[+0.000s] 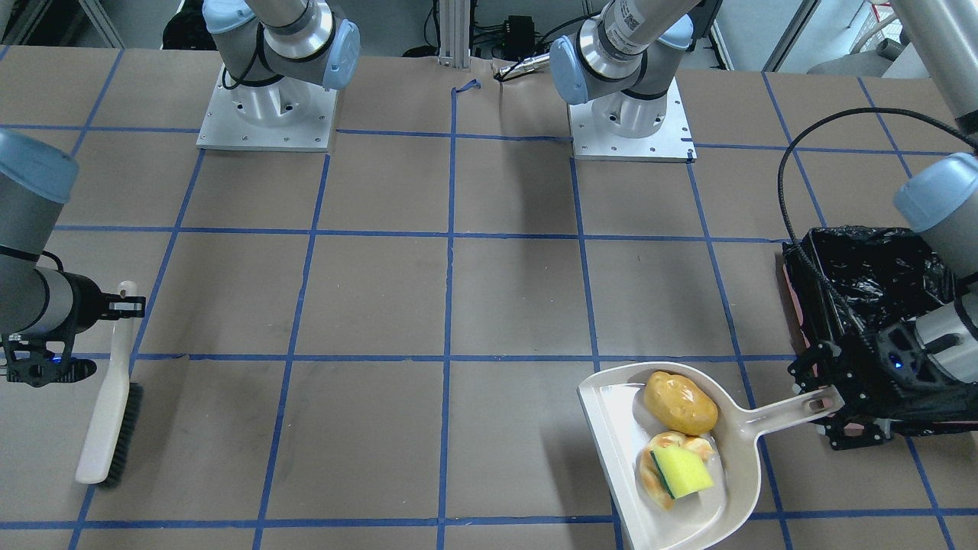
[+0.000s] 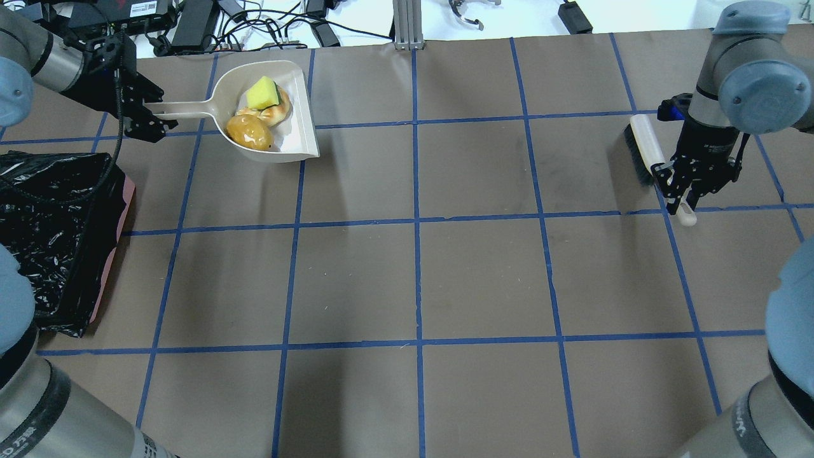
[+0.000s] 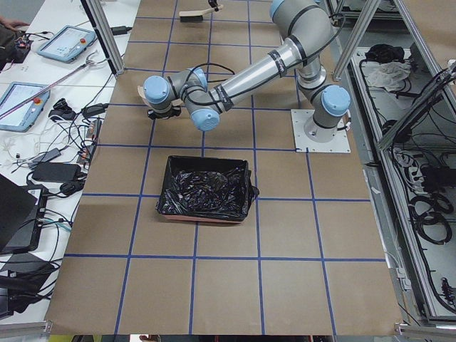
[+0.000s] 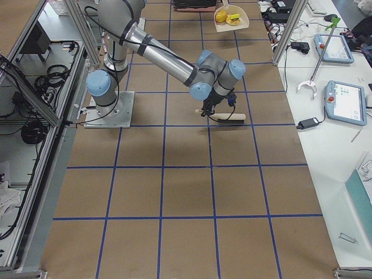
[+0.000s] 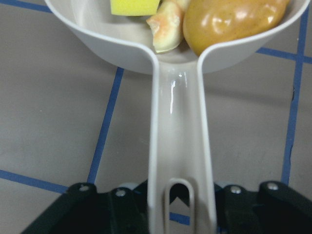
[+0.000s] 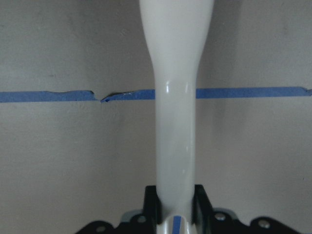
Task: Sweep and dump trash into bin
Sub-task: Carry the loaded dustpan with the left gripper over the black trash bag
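**Trash loaded in dustpan, near bin but not over it**

Overhead view, L to R. Far left is the bin (image 2: 57,254), a rect. box lined w/ shiny black bag. Its pink base edge (image 2: 116,254) shows on the right side. It stands on the brown table (image 2: 413,286), which has a blue tape grid.

Just past the bin's far edge is the L gripper (image 2: 156,116), clamped on the handle end of the beige dustpan (image 2: 296,137). The L wrist cam shows the handle pinched in the black jaws. The pan extends right from the gripper along the table's far side, near the bin but apart from it.

All 3 trash items are inside the pan:
- Glossy yellow-brown potato (image 2: 249,131), on the side toward the robot.
- Orange-beige bread piece (image 2: 278,113), just beside the potato.
- Yellow sponge (image 2: 263,94) w/ green layer, lying on top of the bread.

The pan is raised off the table.

Far right, the R gripper (image 2: 679,194) points down, closed on the white handle of a hand brush (image 2: 645,143). The brush's dark bristles are on its left side in this view. The brush is well apart from the dustpan, at the opposite end of the table. Can't tell if the bristles touch the table.
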Motion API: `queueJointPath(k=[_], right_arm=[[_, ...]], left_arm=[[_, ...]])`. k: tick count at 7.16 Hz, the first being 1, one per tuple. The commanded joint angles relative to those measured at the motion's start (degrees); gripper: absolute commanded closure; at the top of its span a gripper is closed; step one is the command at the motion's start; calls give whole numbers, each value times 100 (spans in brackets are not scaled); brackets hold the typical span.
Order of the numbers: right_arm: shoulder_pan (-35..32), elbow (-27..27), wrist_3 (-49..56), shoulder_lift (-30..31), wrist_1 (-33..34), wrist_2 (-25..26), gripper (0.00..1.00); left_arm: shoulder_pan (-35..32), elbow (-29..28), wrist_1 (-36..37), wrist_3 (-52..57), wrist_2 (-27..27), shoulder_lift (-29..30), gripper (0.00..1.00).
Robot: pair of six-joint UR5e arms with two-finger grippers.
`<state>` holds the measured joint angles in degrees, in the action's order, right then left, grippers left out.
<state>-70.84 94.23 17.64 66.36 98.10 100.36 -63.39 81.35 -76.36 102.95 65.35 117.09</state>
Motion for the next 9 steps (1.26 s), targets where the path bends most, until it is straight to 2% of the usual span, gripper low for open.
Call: queueJointPath(k=[1,6,9], right_arm=[[0,-1,-6,-9,-1,-25,69],[0,-1,2,-35,-1,-17,55],[0,-1,-6,-35,-1,-17,51]], left_arm=[[448,-354,-729,233,-5,-186,100],[1240,-470,-1187,463,-5,-370,100],[1916,-848,-1680,998,13,-336,100]])
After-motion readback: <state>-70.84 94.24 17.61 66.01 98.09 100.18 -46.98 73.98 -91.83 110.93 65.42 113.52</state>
